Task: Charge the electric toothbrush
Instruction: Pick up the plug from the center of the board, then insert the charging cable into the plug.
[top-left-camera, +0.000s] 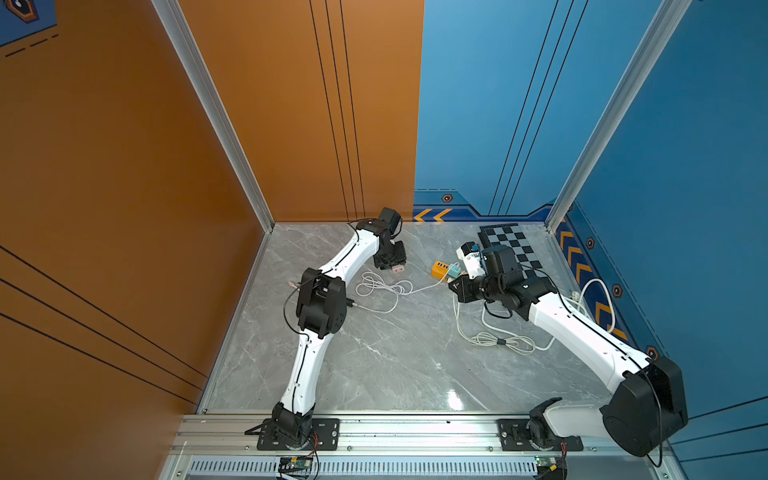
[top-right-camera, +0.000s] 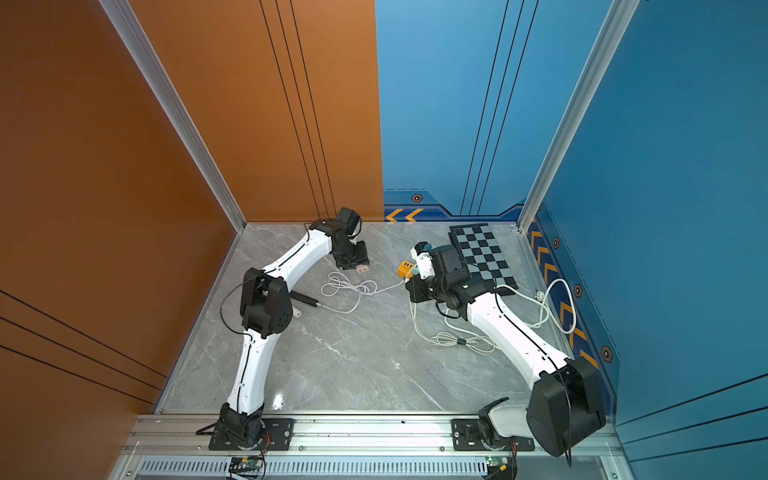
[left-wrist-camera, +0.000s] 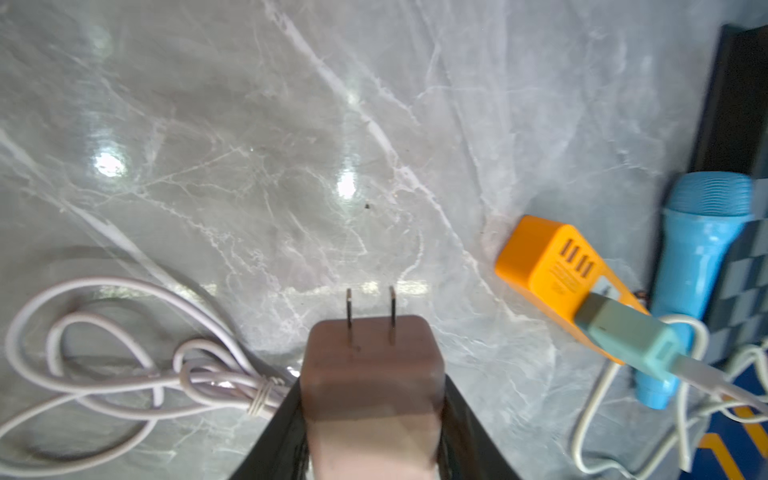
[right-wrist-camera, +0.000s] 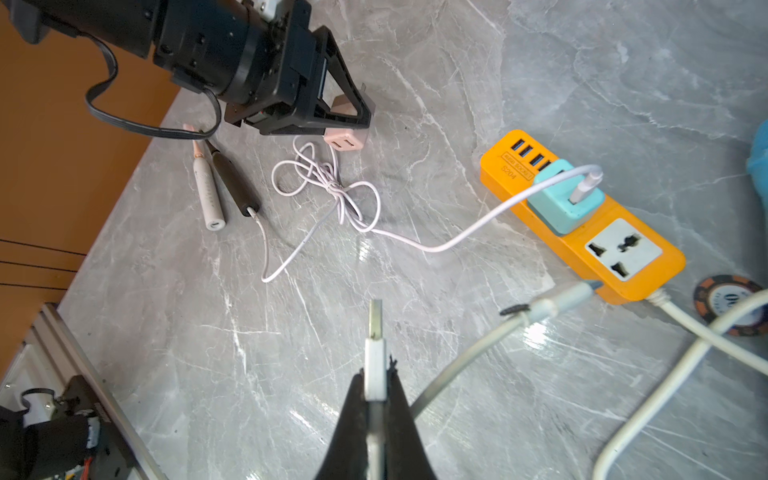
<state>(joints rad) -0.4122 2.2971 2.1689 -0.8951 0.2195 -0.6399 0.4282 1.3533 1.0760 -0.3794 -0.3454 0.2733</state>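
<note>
grey marble table is sitting between orange and blue walls. left gripper is clamping a pink adapter, jaws part-way apart and pressing on both its sides; its two prongs are pointing straight out ahead of the tips. right gripper is pinching a usb plug, jaws nearly together, with the metal end sticking out ahead and the lead running back between the fingers. orange strip is lying near the right gripper, ahead of its tips and off to one side. teal adapter is sitting plugged into the strip. thin cable is running from it, through a loose knotted coil near the left gripper, into the butt of the black toothbrush. white toothbrush is lying just beside the black one, its butt port showing. both are lying flat, well apart from the right gripper, past the coil, behind the left gripper near that arm's elbow. blue mic is lying beyond the strip from the left gripper. chip is lying at the strip's cord end.
</note>
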